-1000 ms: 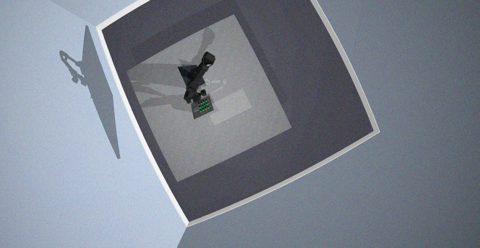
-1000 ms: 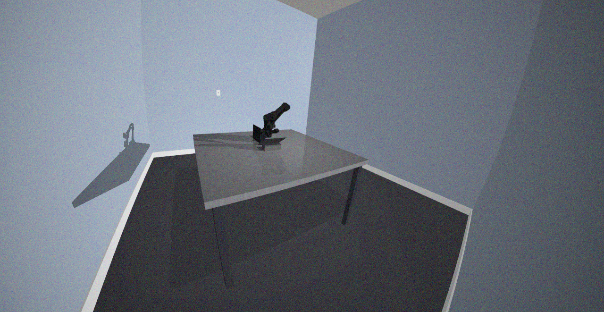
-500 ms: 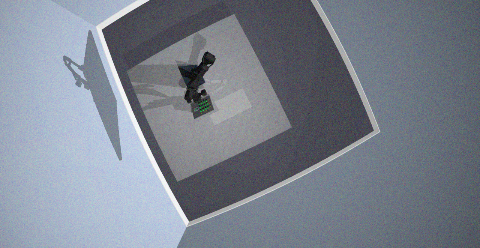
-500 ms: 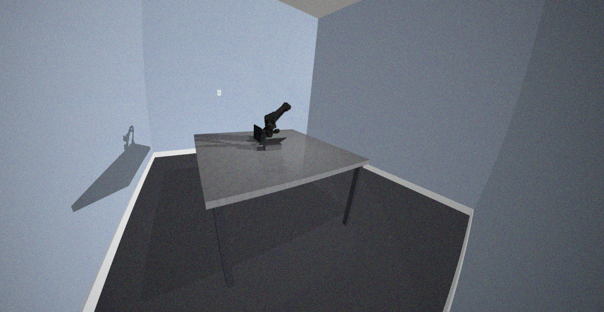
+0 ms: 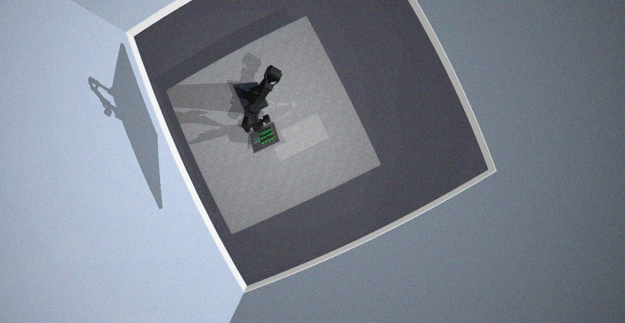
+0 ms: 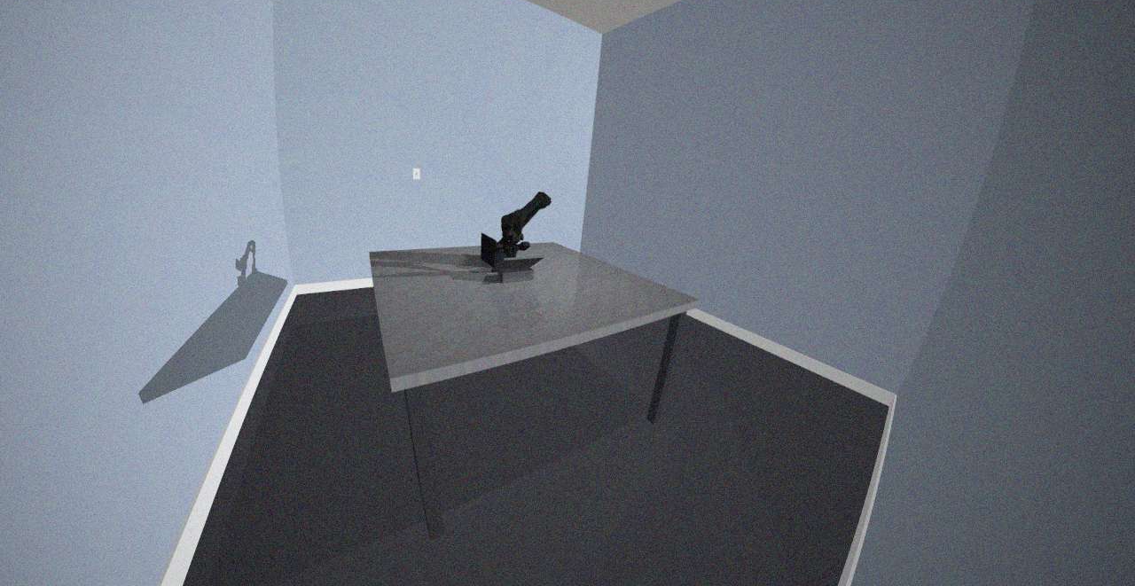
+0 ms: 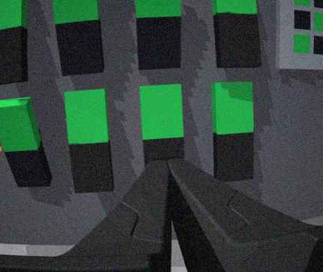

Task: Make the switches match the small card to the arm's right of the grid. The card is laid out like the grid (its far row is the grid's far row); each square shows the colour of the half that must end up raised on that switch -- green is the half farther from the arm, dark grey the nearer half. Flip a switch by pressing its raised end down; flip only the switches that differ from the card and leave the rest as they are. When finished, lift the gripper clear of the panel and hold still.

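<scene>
The grey switch panel [image 7: 301, 132] [image 5: 256, 148] fills most of the wrist view. Its nearest row, marked C, has a leftmost switch [image 7: 18, 132] tilted with its green half raised, a second switch [image 7: 87, 117], a third switch [image 7: 162, 113] and a right-end switch [image 7: 234, 109]; the tilt of these three is hard to tell. My gripper [image 7: 165, 170] is shut and empty, its tips at the dark near half of the third switch, partly hiding it; contact cannot be told. The card [image 7: 287, 62] [image 5: 256, 139] is cut off at the upper right; its visible near-row squares are green, dark, green.
Another row of switches stands beyond row C, with its far ends cut off in the wrist view. The arm [image 5: 258, 102] [image 6: 515, 225] rises behind the panel on the table [image 5: 314, 146] [image 6: 491, 320]. A dark upright plate [image 6: 486, 249] stands by the arm's base.
</scene>
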Tool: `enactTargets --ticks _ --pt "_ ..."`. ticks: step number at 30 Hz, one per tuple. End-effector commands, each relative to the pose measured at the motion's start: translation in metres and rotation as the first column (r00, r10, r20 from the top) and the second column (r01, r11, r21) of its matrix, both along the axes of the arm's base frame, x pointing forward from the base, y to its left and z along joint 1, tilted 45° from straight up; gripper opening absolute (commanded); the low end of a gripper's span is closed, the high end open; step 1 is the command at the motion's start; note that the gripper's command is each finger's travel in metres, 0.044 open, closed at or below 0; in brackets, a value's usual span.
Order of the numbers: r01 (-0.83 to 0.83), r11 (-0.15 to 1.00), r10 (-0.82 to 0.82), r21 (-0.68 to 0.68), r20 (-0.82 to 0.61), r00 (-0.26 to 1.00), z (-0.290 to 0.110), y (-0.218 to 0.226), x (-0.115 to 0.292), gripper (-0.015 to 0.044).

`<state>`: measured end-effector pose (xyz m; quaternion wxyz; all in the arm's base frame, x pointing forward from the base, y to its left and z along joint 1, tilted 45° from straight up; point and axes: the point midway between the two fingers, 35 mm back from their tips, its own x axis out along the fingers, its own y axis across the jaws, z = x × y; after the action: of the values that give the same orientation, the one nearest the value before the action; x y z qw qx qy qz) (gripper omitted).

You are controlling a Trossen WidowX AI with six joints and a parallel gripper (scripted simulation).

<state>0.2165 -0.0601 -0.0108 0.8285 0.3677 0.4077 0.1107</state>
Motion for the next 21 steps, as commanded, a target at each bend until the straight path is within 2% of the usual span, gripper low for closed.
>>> enactTargets --ticks 1,21 --pt "0.002 1.000 -0.002 0.002 0.000 1.000 -0.0002 0.0003 0.0005 0.0000" --pt "0.002 1.000 -0.002 0.002 0.001 1.000 -0.0018 0.0017 0.0022 0.0000"
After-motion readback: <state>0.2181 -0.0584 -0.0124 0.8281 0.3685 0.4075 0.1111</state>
